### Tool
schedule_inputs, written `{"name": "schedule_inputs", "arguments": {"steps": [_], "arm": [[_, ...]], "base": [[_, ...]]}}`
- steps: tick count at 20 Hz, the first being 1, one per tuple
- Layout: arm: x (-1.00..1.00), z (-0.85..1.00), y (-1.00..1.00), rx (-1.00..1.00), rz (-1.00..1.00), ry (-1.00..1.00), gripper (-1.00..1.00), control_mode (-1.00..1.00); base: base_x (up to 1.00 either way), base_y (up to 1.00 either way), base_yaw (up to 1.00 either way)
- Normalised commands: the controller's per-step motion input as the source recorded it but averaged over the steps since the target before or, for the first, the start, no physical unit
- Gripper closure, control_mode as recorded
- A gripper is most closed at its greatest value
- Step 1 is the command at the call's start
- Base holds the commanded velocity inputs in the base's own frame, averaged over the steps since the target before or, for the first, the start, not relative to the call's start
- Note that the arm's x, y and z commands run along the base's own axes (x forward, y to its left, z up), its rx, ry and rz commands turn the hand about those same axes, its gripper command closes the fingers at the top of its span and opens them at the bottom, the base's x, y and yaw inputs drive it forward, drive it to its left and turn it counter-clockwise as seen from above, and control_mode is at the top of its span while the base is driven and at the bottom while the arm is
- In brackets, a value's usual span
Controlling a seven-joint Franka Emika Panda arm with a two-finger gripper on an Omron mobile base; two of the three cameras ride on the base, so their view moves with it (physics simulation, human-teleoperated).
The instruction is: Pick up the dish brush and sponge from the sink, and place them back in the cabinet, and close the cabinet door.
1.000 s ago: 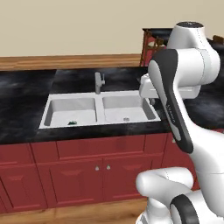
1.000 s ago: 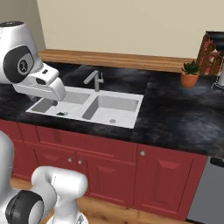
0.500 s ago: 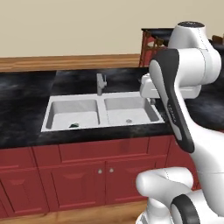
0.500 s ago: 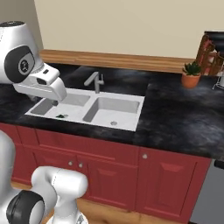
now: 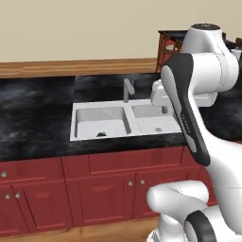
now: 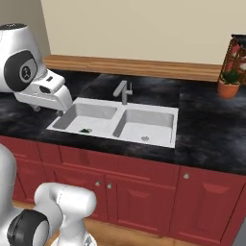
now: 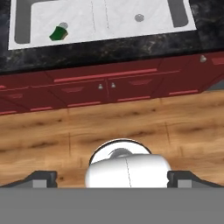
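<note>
The white double-basin sink (image 5: 142, 113) (image 6: 158, 140) (image 7: 39, 15) is set in the black counter, with a grey faucet (image 5: 127, 90) (image 6: 123, 91) behind it. The dark green sponge (image 7: 58, 33) (image 5: 100, 134) (image 6: 86, 130) lies at the front of the left basin, next to a small grey round spot. My gripper (image 7: 113, 178) (image 6: 48, 109) hangs open and holds nothing, well above the floor in front of the counter and apart from the sponge. Its fingertips (image 7: 41, 177) stand wide apart. The dish brush, the cabinet and the cabinet door are out of view.
Red lower cupboards with small knobs (image 7: 105, 85) (image 5: 94, 189) run under the counter, above a wooden floor (image 7: 109, 122). A potted plant (image 6: 228, 82) stands before a dark red rack (image 6: 236, 50) at the counter's right end. A wooden ledge (image 6: 134, 66) runs along the wall.
The whole scene has slid to the right in both base views, so the base has driven left along the counter. The arm holds the same pose and the gripper stays open.
</note>
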Motion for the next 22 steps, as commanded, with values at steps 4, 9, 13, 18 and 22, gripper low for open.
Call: {"name": "schedule_inputs", "arguments": {"steps": [4, 9, 13, 18, 22], "arm": [[0.0, 0.0, 0.0, 0.0, 0.0, 0.0, -1.0, 1.0], [0.0, 0.0, 0.0, 0.0, 0.0, 0.0, -1.0, 1.0], [0.0, 0.0, 0.0, 0.0, 0.0, 0.0, -1.0, 1.0], [0.0, 0.0, 0.0, 0.0, 0.0, 0.0, -1.0, 1.0], [0.0, 0.0, 0.0, 0.0, 0.0, 0.0, -1.0, 1.0]], "base": [[0.32, 0.51, -0.03], [0.45, 0.45, -0.04], [0.49, 0.47, -0.03], [0.4, 0.35, -0.03], [0.48, 0.05, -0.01]]}}
